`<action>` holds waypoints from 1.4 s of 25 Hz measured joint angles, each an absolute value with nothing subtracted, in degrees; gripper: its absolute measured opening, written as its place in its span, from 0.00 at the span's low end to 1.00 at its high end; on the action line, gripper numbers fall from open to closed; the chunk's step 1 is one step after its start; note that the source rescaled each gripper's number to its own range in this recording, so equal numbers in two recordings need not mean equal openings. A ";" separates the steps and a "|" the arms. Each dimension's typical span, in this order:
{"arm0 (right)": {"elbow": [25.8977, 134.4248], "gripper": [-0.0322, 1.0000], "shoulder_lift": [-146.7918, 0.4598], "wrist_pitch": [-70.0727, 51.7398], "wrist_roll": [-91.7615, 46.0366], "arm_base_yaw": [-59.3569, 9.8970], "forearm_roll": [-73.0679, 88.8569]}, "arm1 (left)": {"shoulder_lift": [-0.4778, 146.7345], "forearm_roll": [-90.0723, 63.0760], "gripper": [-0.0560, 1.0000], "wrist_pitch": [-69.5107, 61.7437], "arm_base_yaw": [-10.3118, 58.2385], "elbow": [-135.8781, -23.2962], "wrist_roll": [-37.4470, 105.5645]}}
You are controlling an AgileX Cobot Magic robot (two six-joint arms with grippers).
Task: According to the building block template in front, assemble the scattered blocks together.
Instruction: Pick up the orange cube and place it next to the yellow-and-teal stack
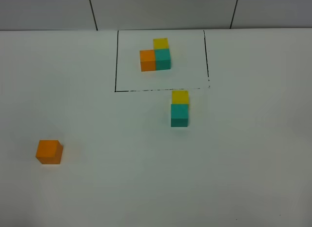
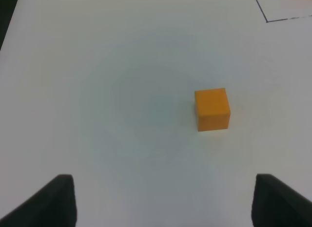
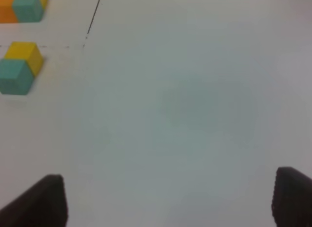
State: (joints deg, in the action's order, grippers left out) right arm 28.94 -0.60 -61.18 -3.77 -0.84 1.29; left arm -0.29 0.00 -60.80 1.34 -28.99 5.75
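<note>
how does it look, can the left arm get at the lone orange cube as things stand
Probably yes: the orange cube sits alone on the table, nothing touching it, and the left gripper is open with the cube ahead of it.

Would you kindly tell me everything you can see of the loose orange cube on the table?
The loose orange cube is a small, plain block, evenly orange with a matte finish and crisp edges. It sits flat on the white table, alone at the high view's lower left, outside the black-line frame. Only the table touches it; the open left pincer hangs short of it.
</note>
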 joint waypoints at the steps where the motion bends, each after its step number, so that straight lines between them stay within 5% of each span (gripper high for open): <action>1: 28.94 0.72 -0.60 -61.18 -3.77 -0.84 1.29 | -0.29 0.00 0.74 -60.80 1.34 -28.99 5.75; 35: 28.94 0.72 -0.60 -61.18 -3.16 -0.84 1.12 | -0.29 0.00 0.74 -60.80 1.34 -28.99 5.71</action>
State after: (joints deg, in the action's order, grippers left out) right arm 28.94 -0.60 -61.18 -3.16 -0.84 1.12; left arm -0.29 0.00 -60.80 1.34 -28.99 5.71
